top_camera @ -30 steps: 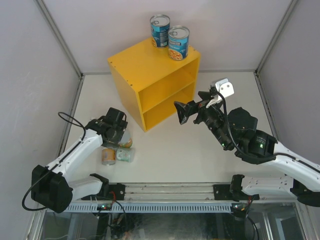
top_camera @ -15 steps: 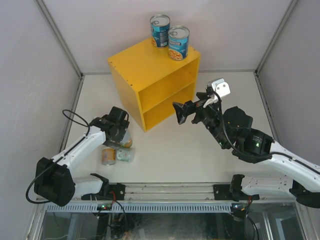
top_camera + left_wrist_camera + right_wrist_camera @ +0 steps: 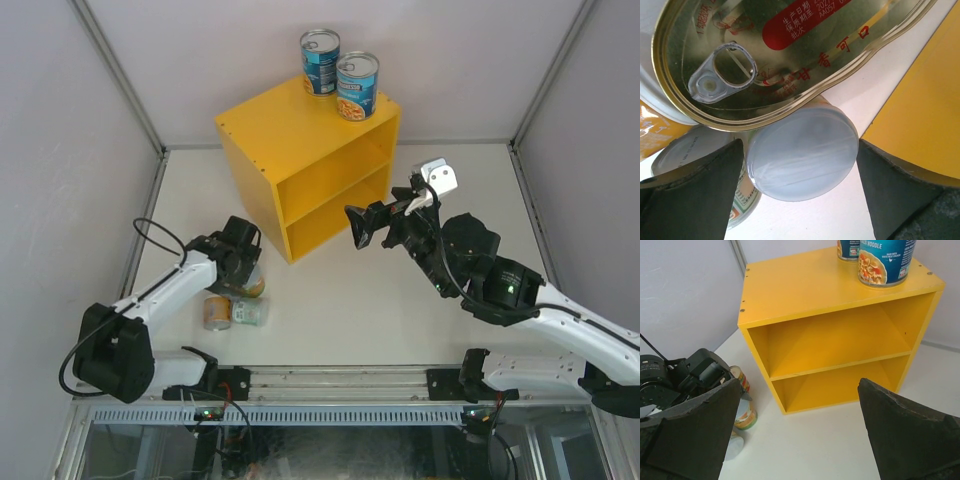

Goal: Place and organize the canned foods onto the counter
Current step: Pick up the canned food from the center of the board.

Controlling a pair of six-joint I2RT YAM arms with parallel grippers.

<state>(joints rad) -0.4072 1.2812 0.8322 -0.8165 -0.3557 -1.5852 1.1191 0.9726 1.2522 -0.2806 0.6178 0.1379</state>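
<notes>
1. Yellow counter stands at the back of the table. Two tall blue cans sit upright and touching at the far corner of its top, and both inner shelves look bare in the right wrist view
2. The step in hand looks like the pick-up of the next can from the cluster on the table, off the counter's front-left corner. The left gripper hangs right over that cluster with its jaws wide, one finger on each side of a small pale-lidded can. I cannot tell whether the pads touch its sides
3. An oval tin with a pull tab lies just beside that can, and their rims overlap in the left wrist view. Another round can sits close on the other side
4. The right gripper hovers in front of the counter, jaws wide, holding nothing
5. The next move probably calls for closing on the small can alone, clear of the oval tin's rim, then lifting it straight up and carrying it to a free spot on the counter
6. From above, the left arm hides most of the cluster. Only a lying can and parts of its neighbours show, so the count is unsure. The wrist view cuts off the oval tin, and what the small can rests on is hidden
</notes>
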